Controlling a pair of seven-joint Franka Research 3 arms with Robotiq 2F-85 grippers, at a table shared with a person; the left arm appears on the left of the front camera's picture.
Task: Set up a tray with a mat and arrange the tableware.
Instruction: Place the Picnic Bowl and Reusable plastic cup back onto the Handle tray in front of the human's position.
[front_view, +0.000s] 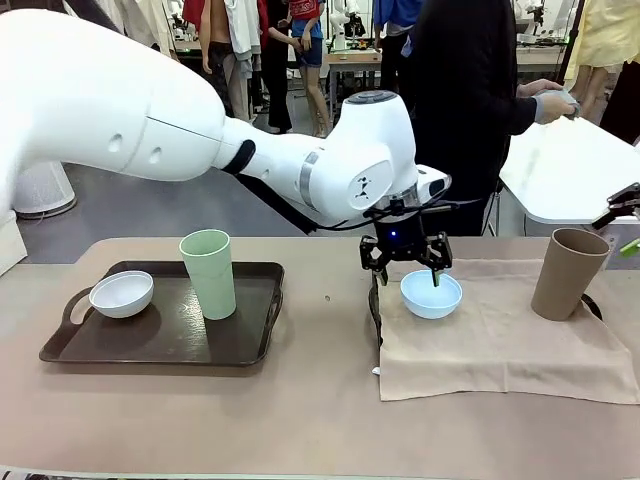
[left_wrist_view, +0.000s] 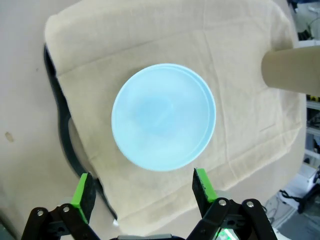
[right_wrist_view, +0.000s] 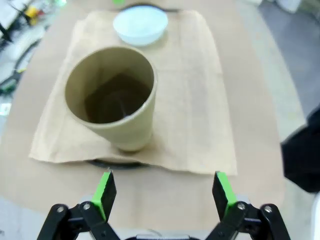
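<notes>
The left tool hung with fingers apart over the smooth, round light-blue bowl, centre right on the rumpled beige cloth mat. The right tool gaped before the tapered tan-brown cup, also on that mat.

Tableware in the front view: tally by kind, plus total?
Bowls: 2 (white bowl, light blue bowl)
Cups: 2 (pale green cup, tan-brown cup)
Total: 4
</notes>
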